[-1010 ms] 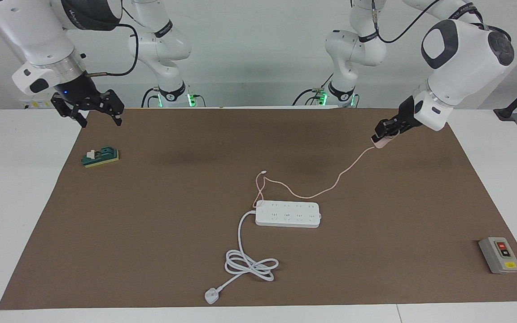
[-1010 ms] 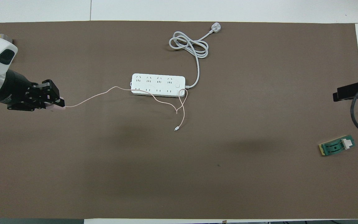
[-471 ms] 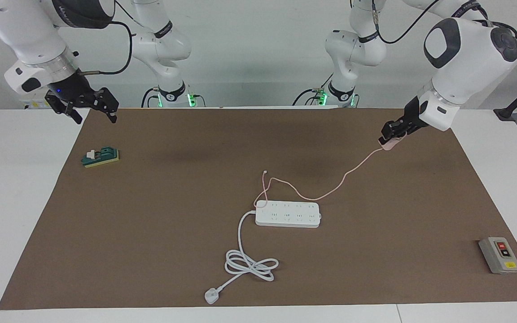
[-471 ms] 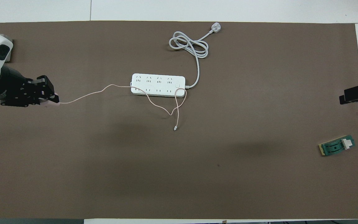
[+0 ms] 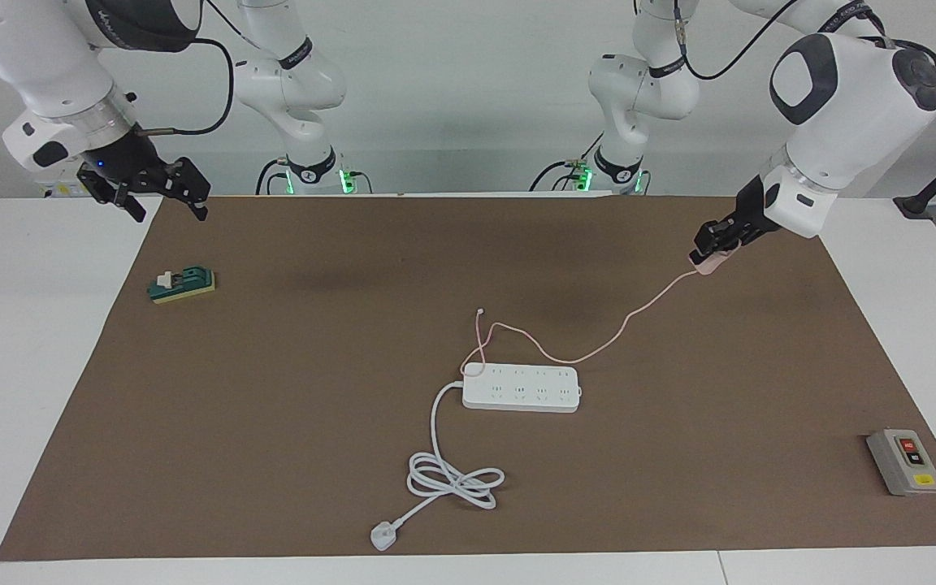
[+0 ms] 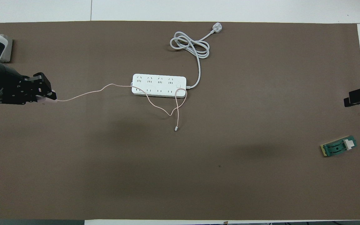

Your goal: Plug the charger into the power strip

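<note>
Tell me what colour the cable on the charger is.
Pale pink. The charger cable shows best in the overhead view, trailing across the brown mat to the power strip.

Strip (image 5: 521, 389) is sitting mid-frame in the facing view with open mat (image 5: 289, 390) lying around it. Pink cable (image 5: 598, 345) is crossing the strip's upper edge, looping at its end and blocking a low approach there. White cord (image 5: 452, 475) is coiling below. Switch box (image 5: 904, 461) lower right and green part (image 5: 183, 284) upper left are staying well apart.
</note>
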